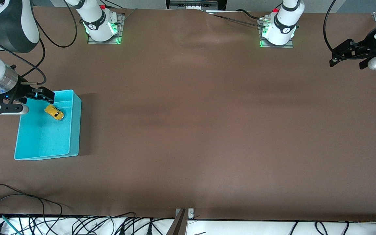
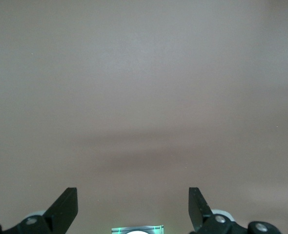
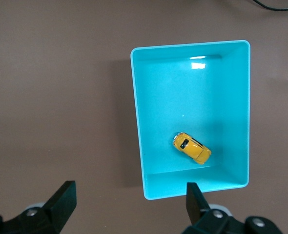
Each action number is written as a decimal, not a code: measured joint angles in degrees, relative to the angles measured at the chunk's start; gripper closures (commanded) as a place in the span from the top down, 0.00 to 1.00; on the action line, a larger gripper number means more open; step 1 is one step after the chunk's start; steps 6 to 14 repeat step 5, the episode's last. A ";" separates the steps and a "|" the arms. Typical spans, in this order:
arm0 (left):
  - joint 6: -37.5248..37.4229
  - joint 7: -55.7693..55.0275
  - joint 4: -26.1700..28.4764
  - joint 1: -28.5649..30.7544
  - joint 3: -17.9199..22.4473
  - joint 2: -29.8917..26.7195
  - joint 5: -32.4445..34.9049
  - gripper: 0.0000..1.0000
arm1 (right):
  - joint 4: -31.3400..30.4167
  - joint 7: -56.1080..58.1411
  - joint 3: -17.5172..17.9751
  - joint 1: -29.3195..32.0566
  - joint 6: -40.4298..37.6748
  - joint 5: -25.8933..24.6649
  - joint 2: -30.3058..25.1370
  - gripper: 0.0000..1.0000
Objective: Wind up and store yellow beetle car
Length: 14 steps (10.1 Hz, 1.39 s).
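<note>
The yellow beetle car (image 1: 54,112) lies inside the turquoise bin (image 1: 75,127), in the part of the bin farther from the front camera. In the right wrist view the car (image 3: 192,148) rests on the bin's floor near one short wall (image 3: 193,181). My right gripper (image 1: 34,99) is open and empty, up in the air over the bin's edge nearest the right arm's base; it also shows in the right wrist view (image 3: 130,191). My left gripper (image 1: 338,55) is open and empty, waiting over the bare table at the left arm's end; it also shows in the left wrist view (image 2: 133,194).
The brown table (image 1: 207,114) spreads between the two arm bases (image 1: 103,29) (image 1: 277,32). Cables (image 1: 44,209) lie along the table's edge nearest the front camera. The left wrist view shows brown table surface (image 2: 144,97) and a bit of an arm base at the bottom.
</note>
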<state>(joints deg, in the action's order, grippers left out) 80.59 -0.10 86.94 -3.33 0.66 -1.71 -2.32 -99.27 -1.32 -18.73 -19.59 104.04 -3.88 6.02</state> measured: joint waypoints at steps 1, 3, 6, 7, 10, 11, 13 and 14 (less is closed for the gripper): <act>0.00 0.00 0.00 0.00 0.00 0.00 0.00 1.00 | 0.00 -1.30 0.01 -0.02 0.00 0.00 -0.27 1.00; 0.00 0.00 0.00 0.00 0.00 0.00 0.00 1.00 | 0.00 -3.03 0.02 -0.03 0.00 0.00 -0.59 1.00; 0.01 0.00 0.00 0.00 0.00 0.00 0.00 1.00 | 0.05 -4.81 0.02 -0.04 0.02 0.00 -0.70 1.00; 0.01 0.00 0.00 0.00 0.00 0.00 0.00 1.00 | 0.05 -4.81 0.02 -0.04 0.02 0.00 -0.70 1.00; 0.01 0.00 0.00 0.00 0.00 0.00 0.00 1.00 | 0.05 -4.81 0.02 -0.04 0.02 0.00 -0.70 1.00; 0.01 0.00 0.00 0.00 0.00 0.00 0.00 1.00 | 0.05 -4.81 0.02 -0.04 0.02 0.00 -0.70 1.00; 0.01 0.00 0.00 0.00 0.00 0.00 0.00 1.00 | 0.05 -4.81 0.02 -0.04 0.02 0.00 -0.70 1.00; 0.01 0.00 0.00 0.00 0.00 0.00 0.00 1.00 | 0.05 -4.81 0.02 -0.04 0.02 0.00 -0.70 1.00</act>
